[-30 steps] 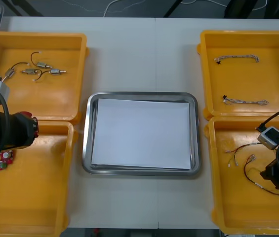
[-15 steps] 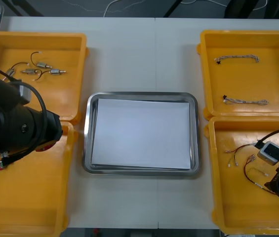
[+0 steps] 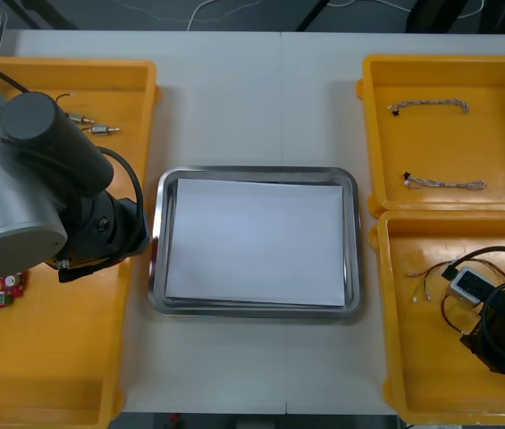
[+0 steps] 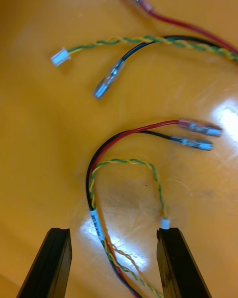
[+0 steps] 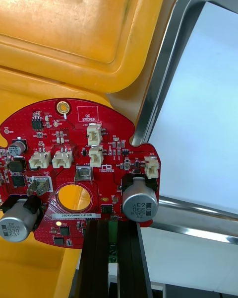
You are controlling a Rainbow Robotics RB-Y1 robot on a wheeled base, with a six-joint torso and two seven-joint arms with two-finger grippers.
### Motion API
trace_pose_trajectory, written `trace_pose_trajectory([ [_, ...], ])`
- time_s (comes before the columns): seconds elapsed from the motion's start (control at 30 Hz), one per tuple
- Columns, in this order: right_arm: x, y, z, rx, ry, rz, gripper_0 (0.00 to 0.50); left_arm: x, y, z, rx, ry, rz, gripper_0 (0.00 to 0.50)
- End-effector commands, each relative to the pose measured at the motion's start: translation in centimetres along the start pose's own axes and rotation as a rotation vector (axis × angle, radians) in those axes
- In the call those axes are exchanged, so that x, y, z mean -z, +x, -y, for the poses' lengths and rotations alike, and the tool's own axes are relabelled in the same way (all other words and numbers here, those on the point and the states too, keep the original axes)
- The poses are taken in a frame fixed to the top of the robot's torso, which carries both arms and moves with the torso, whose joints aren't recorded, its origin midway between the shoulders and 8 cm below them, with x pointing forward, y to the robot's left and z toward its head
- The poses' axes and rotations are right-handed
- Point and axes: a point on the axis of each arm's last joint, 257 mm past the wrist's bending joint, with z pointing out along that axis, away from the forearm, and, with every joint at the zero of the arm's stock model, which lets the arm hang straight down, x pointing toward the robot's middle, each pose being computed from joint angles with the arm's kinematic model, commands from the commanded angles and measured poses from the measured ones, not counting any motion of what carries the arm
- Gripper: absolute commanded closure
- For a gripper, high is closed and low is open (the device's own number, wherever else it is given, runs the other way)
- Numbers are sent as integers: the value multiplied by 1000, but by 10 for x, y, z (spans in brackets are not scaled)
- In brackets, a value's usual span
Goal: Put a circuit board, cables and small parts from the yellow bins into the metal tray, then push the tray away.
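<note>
Now the left gripper (image 5: pixel 110 231), fingers clamped on the round red circuit board (image 5: pixel 74 174) just beside the shiny metal tray (image 5: pixel 161 89), should carry it level over the white inside before releasing; the right gripper (image 4: pixel 111 241) hangs spread above red and yellow cables (image 4: pixel 124 161).

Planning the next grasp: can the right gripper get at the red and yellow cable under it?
Probably yes: the right gripper is open, fingers either side of the red and yellow cable on the yellow bin floor; nothing lies over it.
</note>
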Motion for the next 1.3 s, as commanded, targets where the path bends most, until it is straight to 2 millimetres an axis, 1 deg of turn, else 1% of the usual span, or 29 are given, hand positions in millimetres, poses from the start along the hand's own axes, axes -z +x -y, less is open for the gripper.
trace_pose_trajectory([
  [0.03, -1, 15, -4, 57, -2, -38, 0, 2, -18, 3, 65, -19, 55, 500],
  [0.13, -3, 18, -3, 63, 8, -49, 0, -1, -17, 11, 66, 9, 56, 500],
  [0.23, -7, 20, -7, 64, 3, -54, 0, -3, -14, 21, 53, 35, 53, 500],
  [0.4, -18, 23, -11, 52, -12, -46, 0, -5, -6, 32, 14, 42, 49, 500],
  [0.53, -19, 25, -13, 51, -13, -52, 0, -7, 0, 43, -17, 60, 49, 500],
  [0.6, -19, 26, -14, 55, -14, -56, 0, -8, 5, 54, -34, 92, 43, 500],
  [0.63, -20, 27, -15, 56, -14, -59, 0, -9, 6, 56, -36, 96, 41, 500],
  [0.67, -20, 27, -14, 58, -11, -58, 7, -9, 9, 61, -45, 109, 41, 500],
  [0.7, -20, 28, -15, 61, -11, -62, 38, -10, 11, 65, -54, 116, 41, 500],
  [0.73, -20, 27, -15, 61, -10, -61, 109, -10, 14, 69, -63, 122, 39, 500],
  [0.77, -21, 27, -16, 64, -11, -62, 140, -11, 15, 71, -67, 124, 38, 500],
  [0.8, -21, 28, -16, 66, -11, -65, 211, -12, 18, 73, -80, 123, 40, 500],
  [0.83, -21, 28, -16, 66, -10, -64, 253, -13, 17, 75, -83, 124, 45, 500],
  [0.87, -22, 29, -15, 67, -6, -67, 322, -15, 19, 78, -93, 126, 44, 500],
  [0.9, -22, 29, -16, 69, -6, -69, 376, -18, 21, 82, -100, 134, 39, 500],
  [0.93, -22, 29, -16, 66, -6, -69, 410, -21, 23, 87, -111, 144, 38, 500],
  [1.03, -22, 29, -16, 66, -7, -68, 450, -27, 25, 97, -127, 157, 37, 500],
  [1.13, -22, 28, -17, 62, -10, -67, 500, -34, 32, 108, -141, 165, 28, 500],
  [1.3, -21, 25, -16, 63, -11, -61, 500, -40, 40, 117, -165, 159, 18, 500],
])
